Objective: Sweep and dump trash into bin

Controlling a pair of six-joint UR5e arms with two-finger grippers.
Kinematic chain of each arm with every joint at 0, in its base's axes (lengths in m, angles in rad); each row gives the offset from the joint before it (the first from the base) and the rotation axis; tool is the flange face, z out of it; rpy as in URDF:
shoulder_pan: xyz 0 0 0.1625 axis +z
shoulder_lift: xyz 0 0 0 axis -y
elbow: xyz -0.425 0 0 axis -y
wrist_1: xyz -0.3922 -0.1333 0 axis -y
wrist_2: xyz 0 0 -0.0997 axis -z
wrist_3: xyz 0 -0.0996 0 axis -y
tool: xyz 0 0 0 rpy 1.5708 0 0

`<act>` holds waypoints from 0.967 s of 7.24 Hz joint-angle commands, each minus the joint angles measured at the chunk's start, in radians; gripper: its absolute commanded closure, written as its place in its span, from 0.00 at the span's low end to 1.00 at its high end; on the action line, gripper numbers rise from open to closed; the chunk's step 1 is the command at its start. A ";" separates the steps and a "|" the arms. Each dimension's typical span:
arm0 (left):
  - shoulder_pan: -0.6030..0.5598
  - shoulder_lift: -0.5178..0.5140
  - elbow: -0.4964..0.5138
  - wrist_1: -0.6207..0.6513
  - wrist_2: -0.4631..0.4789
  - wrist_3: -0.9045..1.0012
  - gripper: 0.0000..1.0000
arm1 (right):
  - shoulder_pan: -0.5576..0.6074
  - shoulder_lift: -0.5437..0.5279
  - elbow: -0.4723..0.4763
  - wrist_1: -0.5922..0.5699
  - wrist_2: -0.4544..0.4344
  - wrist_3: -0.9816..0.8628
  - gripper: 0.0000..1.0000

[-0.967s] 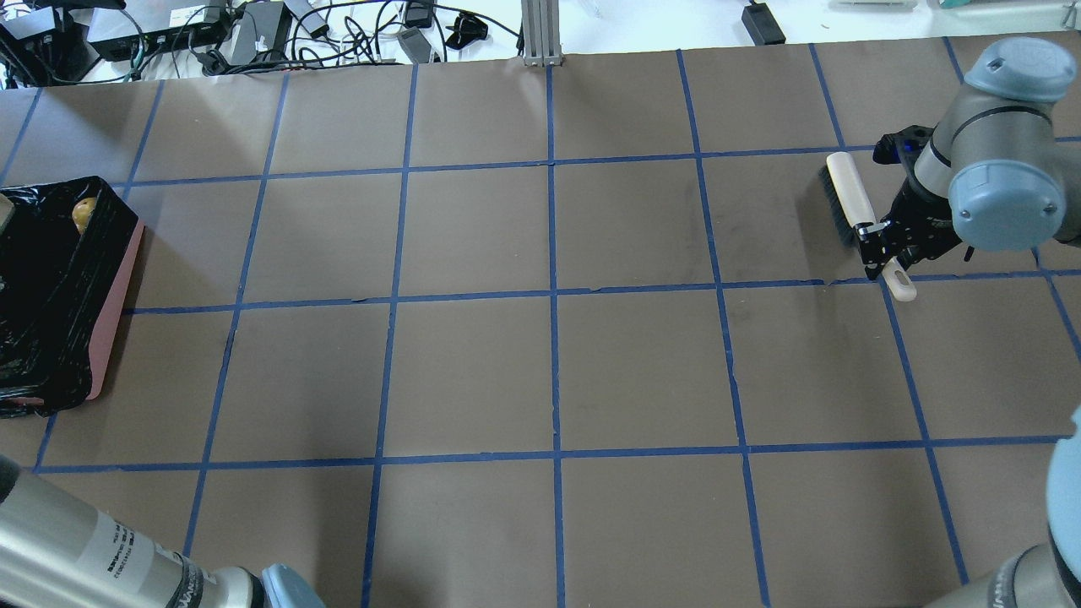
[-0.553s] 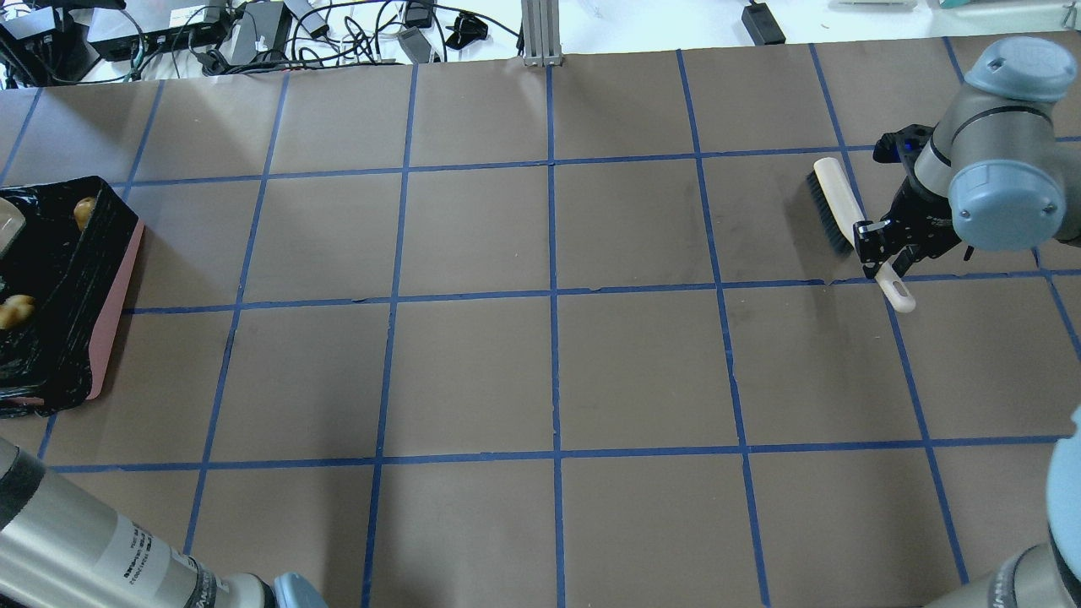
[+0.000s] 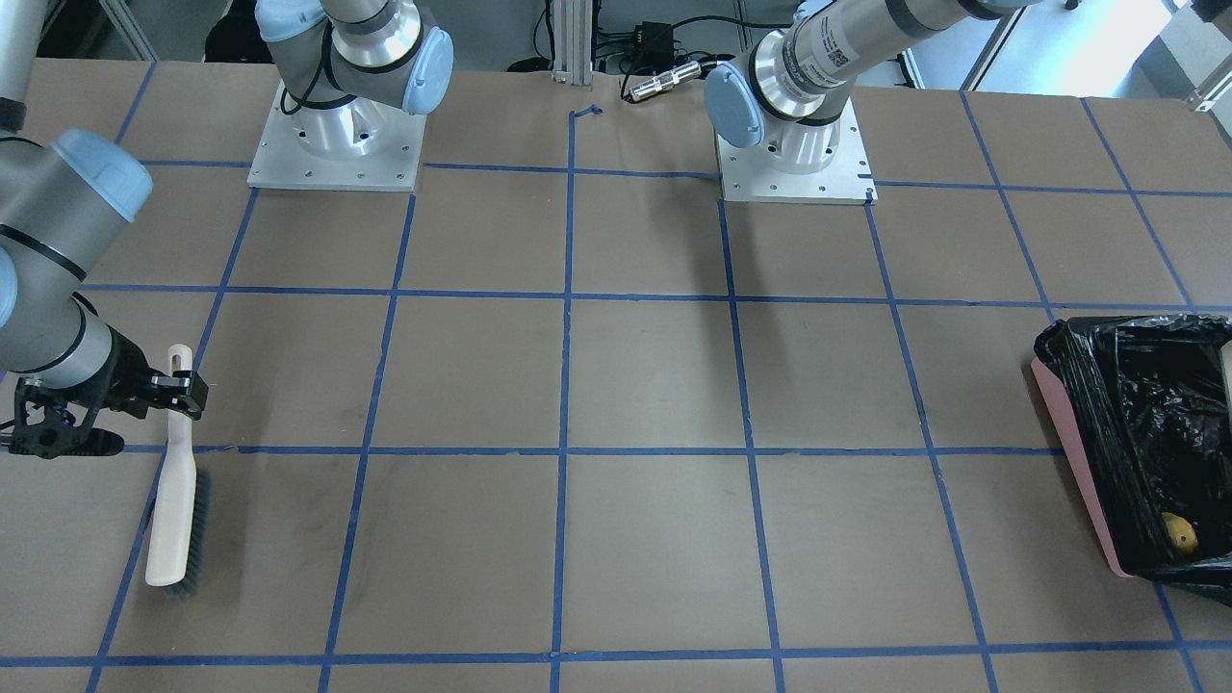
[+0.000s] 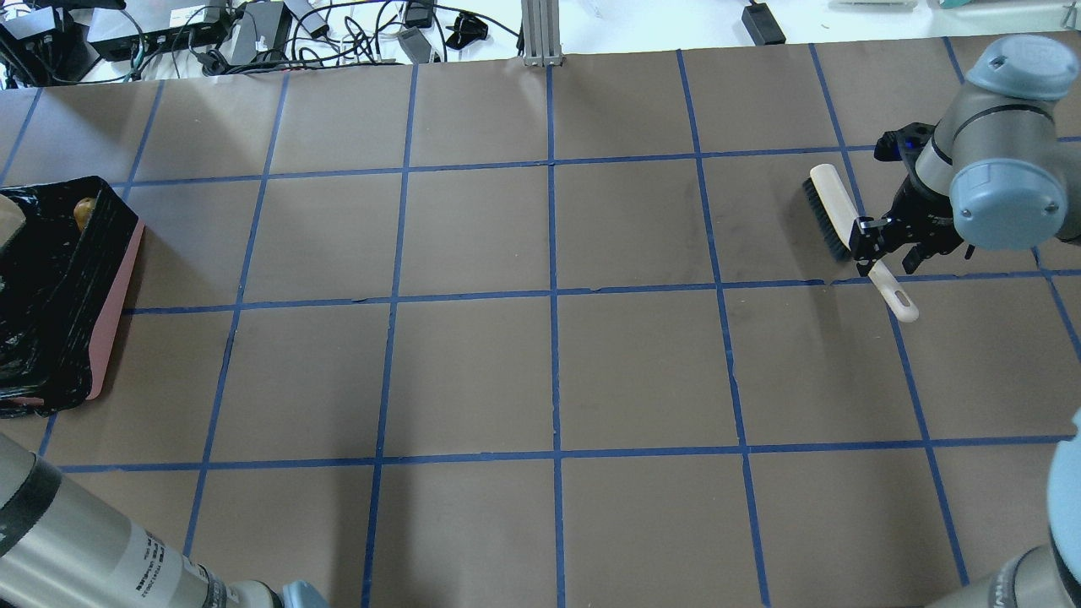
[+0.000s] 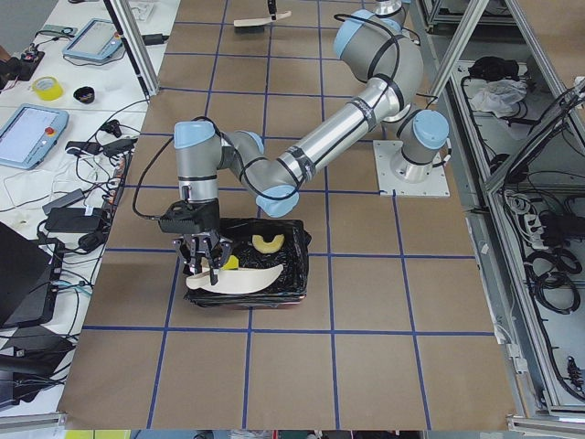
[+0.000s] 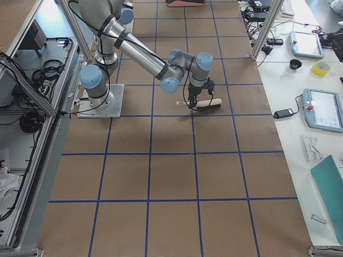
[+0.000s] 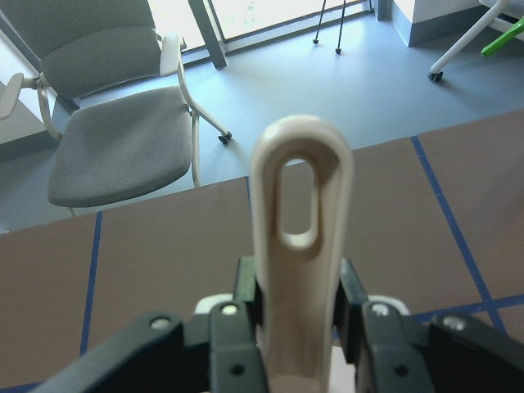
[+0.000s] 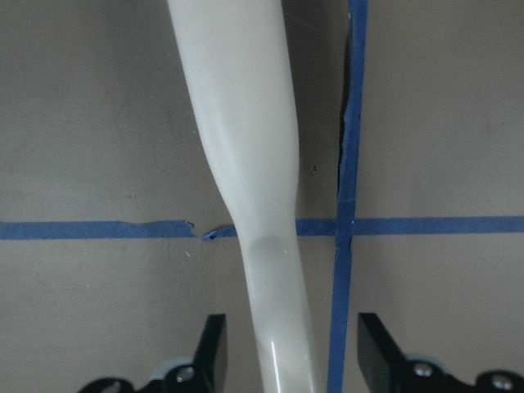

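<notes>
Right gripper (image 8: 293,352) (image 4: 883,247): jaws apart, straddling neck of brush (image 4: 832,207) handle, a gap visible each side in the right wrist view, no contact seen. Brush lying on table (image 4: 549,380) at far right of overhead view, across a blue tape line, dark bristles along the edge facing table middle, loop end of handle pointing toward robot.

Left gripper (image 7: 299,303) (image 5: 206,261): clamped on beige dustpan (image 5: 242,279) handle, fingers (image 7: 246,299) pressed on both sides. Slanted about halfway between down and level over bin (image 5: 294,265), pan held above near edge of the black bag, blade roughly level across the opening. Mostly out of overhead view, only a beige sliver at the left edge.

Bin at table's left end in overhead view (image 4: 114,295): pink wall toward table middle, crinkled black bag lining.

Trash:
- amber lump (image 3: 1179,532) (image 4: 83,211): inside bag, in the corner farthest from robot.
- croissant piece (image 5: 267,243): inside bag, near the side toward robot base, clear of pan.
- yellow wedge (image 5: 230,263): just beside left gripper fingers, at pan's upper edge; cannot tell whether on pan or in bag.

Arms well apart, one at each end of the table.
</notes>
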 commanded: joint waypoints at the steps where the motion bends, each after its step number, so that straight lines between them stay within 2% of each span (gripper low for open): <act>1: -0.021 0.022 -0.005 0.004 0.045 0.009 1.00 | 0.002 -0.032 -0.010 -0.013 0.003 0.007 0.20; 3: -0.021 -0.001 -0.014 0.128 0.090 0.030 1.00 | 0.006 -0.075 -0.015 -0.011 0.042 0.012 0.08; 4: -0.021 -0.011 -0.022 0.148 0.217 0.149 1.00 | 0.009 -0.106 -0.015 -0.004 0.053 0.021 0.06; 5: -0.021 -0.010 -0.030 0.157 0.217 0.158 1.00 | 0.014 -0.117 -0.016 0.002 0.055 0.021 0.01; 6: -0.024 -0.012 -0.043 0.157 0.226 0.164 1.00 | 0.047 -0.152 -0.016 0.007 0.050 0.026 0.01; 7: -0.028 -0.010 -0.074 0.159 0.228 0.164 1.00 | 0.093 -0.198 -0.016 0.083 0.050 0.100 0.01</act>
